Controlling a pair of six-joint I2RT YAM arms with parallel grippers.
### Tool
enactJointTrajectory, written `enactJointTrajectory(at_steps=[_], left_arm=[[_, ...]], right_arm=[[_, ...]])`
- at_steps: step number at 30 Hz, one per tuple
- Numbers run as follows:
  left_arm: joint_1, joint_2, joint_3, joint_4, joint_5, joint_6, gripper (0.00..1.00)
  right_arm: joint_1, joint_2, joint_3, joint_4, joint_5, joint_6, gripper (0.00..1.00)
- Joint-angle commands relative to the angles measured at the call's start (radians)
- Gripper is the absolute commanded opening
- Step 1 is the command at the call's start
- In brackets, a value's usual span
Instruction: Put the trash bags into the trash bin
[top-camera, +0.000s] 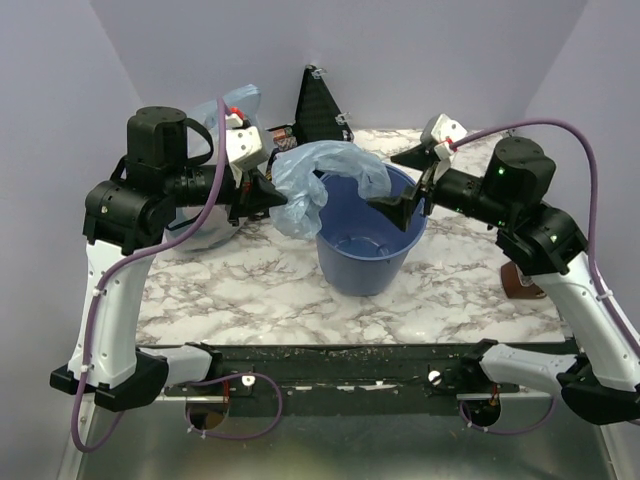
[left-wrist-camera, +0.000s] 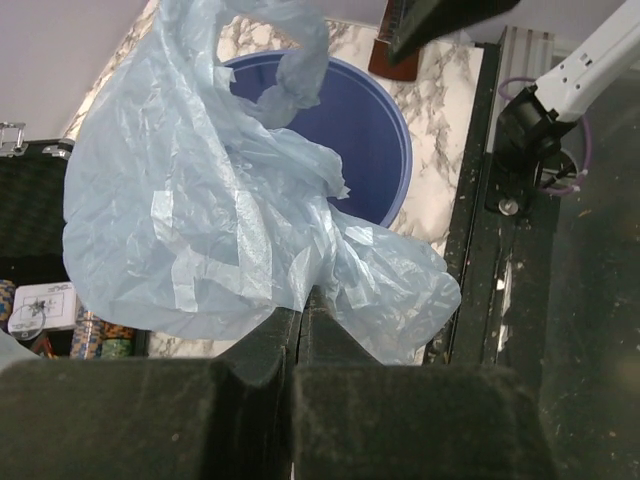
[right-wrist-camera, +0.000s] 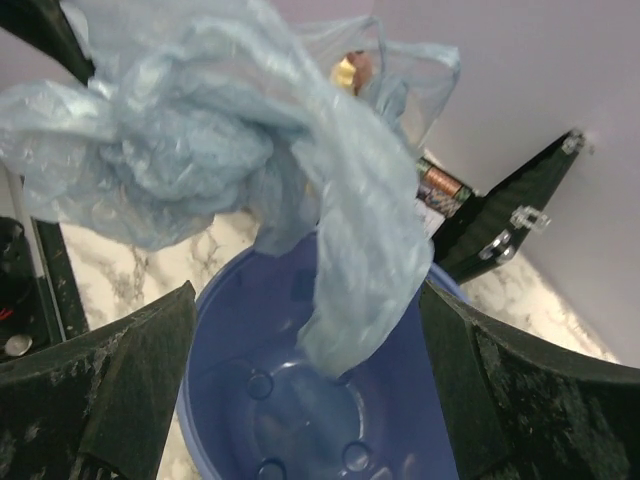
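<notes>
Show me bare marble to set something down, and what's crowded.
Freest: the marble tabletop between the round blue plastic bucket and the black near-edge rail. A smaller patch lies between bucket and right arm. Crowded: above the bucket, where the limp light-blue film bag hangs from the shut left claw beside the open right claw; and the back, by the black case.

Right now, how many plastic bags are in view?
2. A limp light-blue bag hangs from the left gripper over the blue bucket. A clearer, stuffed bag sits farther back on the left. More may be hidden behind the arms.
</notes>
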Motion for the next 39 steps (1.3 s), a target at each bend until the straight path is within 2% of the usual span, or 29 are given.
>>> enactJointTrajectory(at_steps=[1, 3, 5, 8, 10, 15, 18, 20, 21, 24, 25, 27, 29, 30, 31, 32, 34, 35, 37, 39], left_arm=[[0.007, -0.017, 0.007, 0.061, 0.036, -0.098, 0.0], [0.008, -0.015, 0.017, 0.054, 0.046, -0.096, 0.0], [0.011, -0.01, 0.027, 0.051, 0.058, -0.098, 0.0], [0.015, -0.003, 0.047, 0.045, 0.066, -0.104, 0.0], [0.018, -0.003, 0.052, 0.043, 0.067, -0.106, 0.0], [0.024, 0.003, 0.067, 0.052, 0.075, -0.119, 0.0], [0.025, 0.01, 0.083, 0.045, 0.079, -0.119, 0.0], [0.025, 0.01, 0.087, 0.04, 0.081, -0.119, 0.0], [0.025, 0.01, 0.087, 0.037, 0.082, -0.119, 0.0], [0.027, 0.011, 0.09, 0.009, 0.087, -0.089, 0.0], [0.027, 0.014, 0.093, -0.009, 0.078, -0.061, 0.0], [0.034, 0.025, 0.107, -0.04, 0.038, -0.008, 0.0], [0.045, 0.025, 0.089, 0.032, -0.078, -0.013, 0.01], [0.047, 0.013, 0.055, 0.119, -0.182, -0.051, 0.17], [0.05, -0.013, -0.009, 0.261, -0.304, -0.117, 0.5], [0.051, -0.044, -0.097, 0.402, -0.514, -0.183, 0.7], [0.056, -0.107, -0.245, 0.659, -0.676, -0.193, 0.76], [0.056, -0.133, -0.3, 0.746, -0.701, -0.198, 0.76], [0.054, -0.173, -0.379, 0.839, -0.624, -0.222, 0.77], [0.039, -0.188, -0.396, 0.851, -0.525, -0.326, 0.75]], right_arm=[[-0.001, -0.046, -0.097, 0.037, -0.036, 0.098, 1.0], [-0.001, -0.048, -0.129, 0.072, 0.02, 0.153, 1.0], [-0.001, -0.049, -0.157, 0.124, 0.178, 0.193, 1.0], [-0.001, -0.013, -0.14, 0.175, 0.307, 0.225, 1.0], [-0.001, 0.015, -0.117, 0.192, 0.269, 0.264, 0.99], [-0.001, 0.07, -0.103, 0.227, 0.185, 0.339, 0.91], [-0.001, 0.085, -0.106, 0.229, 0.183, 0.363, 0.88], [-0.001, 0.089, -0.114, 0.25, 0.21, 0.369, 0.78], [-0.001, 0.09, -0.114, 0.264, 0.214, 0.36, 0.68], [-0.001, 0.095, -0.096, 0.278, 0.206, 0.281, 0.12], [-0.002, 0.092, -0.088, 0.274, 0.215, 0.255, 0.01], [-0.02, 0.081, -0.062, 0.248, 0.202, 0.204, 0.01], [-0.076, 0.058, -0.022, 0.234, 0.14, 0.26, 0.01], [-0.1, 0.058, 0.004, 0.228, 0.142, 0.305, 0.01], [-0.112, 0.064, 0.043, 0.217, 0.161, 0.361, 0.01], [-0.123, 0.081, 0.085, 0.212, 0.16, 0.395, 0.01], [-0.133, 0.128, 0.178, 0.208, 0.149, 0.452, 0.01], [-0.134, 0.16, 0.24, 0.197, 0.157, 0.478, 0.01], [-0.136, 0.228, 0.358, 0.159, 0.166, 0.536, 0.01], [-0.136, 0.286, 0.471, 0.108, 0.189, 0.579, 0.01]])
